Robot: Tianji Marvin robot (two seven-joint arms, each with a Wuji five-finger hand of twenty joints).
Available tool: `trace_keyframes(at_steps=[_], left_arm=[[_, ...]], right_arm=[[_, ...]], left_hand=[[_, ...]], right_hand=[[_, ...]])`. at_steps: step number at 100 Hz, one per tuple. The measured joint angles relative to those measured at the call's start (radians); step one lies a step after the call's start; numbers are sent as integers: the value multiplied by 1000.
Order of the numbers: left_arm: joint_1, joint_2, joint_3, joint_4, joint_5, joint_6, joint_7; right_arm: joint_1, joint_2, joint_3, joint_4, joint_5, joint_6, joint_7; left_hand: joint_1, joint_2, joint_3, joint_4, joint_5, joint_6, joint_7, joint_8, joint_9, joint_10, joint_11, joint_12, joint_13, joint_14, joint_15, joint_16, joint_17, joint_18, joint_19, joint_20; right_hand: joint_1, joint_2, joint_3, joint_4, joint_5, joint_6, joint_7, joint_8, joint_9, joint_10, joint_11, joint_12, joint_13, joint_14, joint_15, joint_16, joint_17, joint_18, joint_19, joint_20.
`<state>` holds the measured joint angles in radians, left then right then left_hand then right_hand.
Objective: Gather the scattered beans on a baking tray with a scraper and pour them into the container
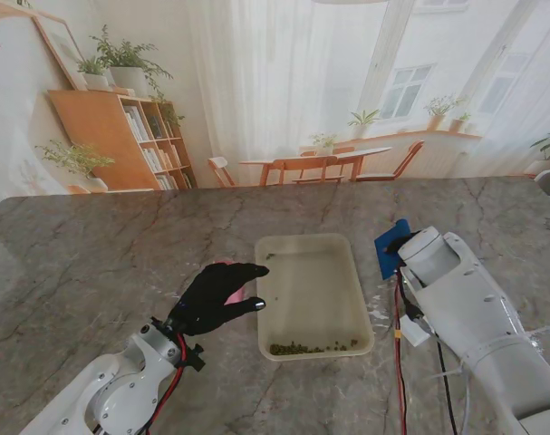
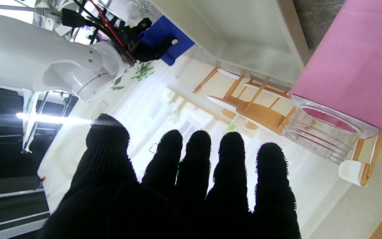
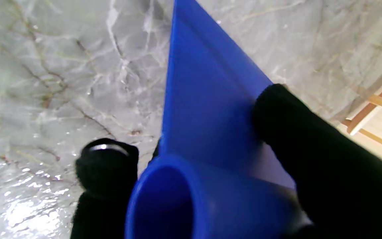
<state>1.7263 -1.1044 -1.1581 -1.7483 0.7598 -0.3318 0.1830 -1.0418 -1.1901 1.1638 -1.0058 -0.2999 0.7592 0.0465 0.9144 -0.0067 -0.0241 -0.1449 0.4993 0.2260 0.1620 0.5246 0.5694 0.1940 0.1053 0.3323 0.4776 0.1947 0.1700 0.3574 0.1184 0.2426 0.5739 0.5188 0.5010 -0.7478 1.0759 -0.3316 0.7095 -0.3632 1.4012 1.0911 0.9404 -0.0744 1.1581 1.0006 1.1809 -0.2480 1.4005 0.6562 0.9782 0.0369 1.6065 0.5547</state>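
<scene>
The left hand [image 1: 216, 297] hovers spread just left of the baking tray [image 1: 347, 313], over a pink container [image 2: 340, 76]. The right hand [image 1: 399, 246] grips the blue scraper [image 3: 207, 109] right of the tray. Green beans [image 1: 309, 347] lie gathered along the tray's near edge.

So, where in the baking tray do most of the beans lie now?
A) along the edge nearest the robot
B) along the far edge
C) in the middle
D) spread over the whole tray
A: the green beans form a row along the near edge of the baking tray.
</scene>
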Motion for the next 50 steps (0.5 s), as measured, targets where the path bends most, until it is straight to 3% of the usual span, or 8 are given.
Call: trace_keyframes(at_steps=[4, 9, 22, 30, 38, 45, 50], left_arm=[[-1, 0, 1, 0, 1, 0, 1], [-2, 0, 2, 1, 3, 0, 3], [-4, 0, 6, 2, 6, 0, 4], [-5, 0, 7, 2, 7, 2, 4], [-7, 0, 9, 3, 7, 3, 4], [-8, 0, 10, 3, 7, 4, 4], [-9, 0, 12, 4, 7, 4, 3]], right_arm=[[2, 0, -1, 12, 0, -6, 0], [4, 1, 0, 23, 4, -11, 1], [4, 1, 8, 42, 16, -16, 1], [3, 4, 11, 45, 12, -22, 7], [-2, 8, 14, 43, 4, -24, 18], [-6, 14, 13, 37, -6, -24, 26], [-9, 19, 11, 31, -16, -25, 34]], left_hand=[[0, 0, 0, 0, 0, 0, 0, 0, 0, 0, 0, 0, 0, 0, 0, 0, 0, 0, 0, 0], [0, 0, 0, 0, 0, 0, 0, 0, 0, 0, 0, 0, 0, 0, 0, 0, 0, 0, 0, 0], [0, 0, 0, 0, 0, 0, 0, 0, 0, 0, 0, 0, 0, 0, 0, 0, 0, 0, 0, 0], [0, 0, 0, 0, 0, 0, 0, 0, 0, 0, 0, 0, 0, 0, 0, 0, 0, 0, 0, 0], [0, 0, 0, 0, 0, 0, 0, 0, 0, 0, 0, 0, 0, 0, 0, 0, 0, 0, 0, 0], [0, 0, 0, 0, 0, 0, 0, 0, 0, 0, 0, 0, 0, 0, 0, 0, 0, 0, 0, 0], [0, 0, 0, 0, 0, 0, 0, 0, 0, 0, 0, 0, 0, 0, 0, 0, 0, 0, 0, 0]], right_hand=[[17, 0, -14, 0, -13, 10, 1, -19, -5, 10, -3, 0, -12, 17, -7, -14, -19, 17, -10, 0], [33, 0, -24, 0, -53, 14, 16, -90, -26, 31, -18, -4, -40, 42, -38, -17, -51, 42, -27, 0], [52, 1, -50, 0, -134, 11, -50, -403, -39, 75, -94, -66, -86, 110, -127, -48, -112, 85, -65, 0], [51, 1, -52, -1, -181, 78, -162, -543, -52, 103, -155, -111, -127, 156, -191, -67, -154, 113, -95, 0], [29, 4, -46, 3, -182, 173, -310, -570, -78, 130, -193, -159, -175, 205, -263, -80, -212, 144, -133, 0], [-3, 23, -39, 83, -183, 242, -459, -532, -95, 127, -196, -211, -227, 242, -323, -86, -271, 171, -166, 0], [-22, 39, -29, 105, -209, 271, -535, -498, -124, 130, -214, -246, -279, 286, -372, -96, -334, 194, -197, -2]])
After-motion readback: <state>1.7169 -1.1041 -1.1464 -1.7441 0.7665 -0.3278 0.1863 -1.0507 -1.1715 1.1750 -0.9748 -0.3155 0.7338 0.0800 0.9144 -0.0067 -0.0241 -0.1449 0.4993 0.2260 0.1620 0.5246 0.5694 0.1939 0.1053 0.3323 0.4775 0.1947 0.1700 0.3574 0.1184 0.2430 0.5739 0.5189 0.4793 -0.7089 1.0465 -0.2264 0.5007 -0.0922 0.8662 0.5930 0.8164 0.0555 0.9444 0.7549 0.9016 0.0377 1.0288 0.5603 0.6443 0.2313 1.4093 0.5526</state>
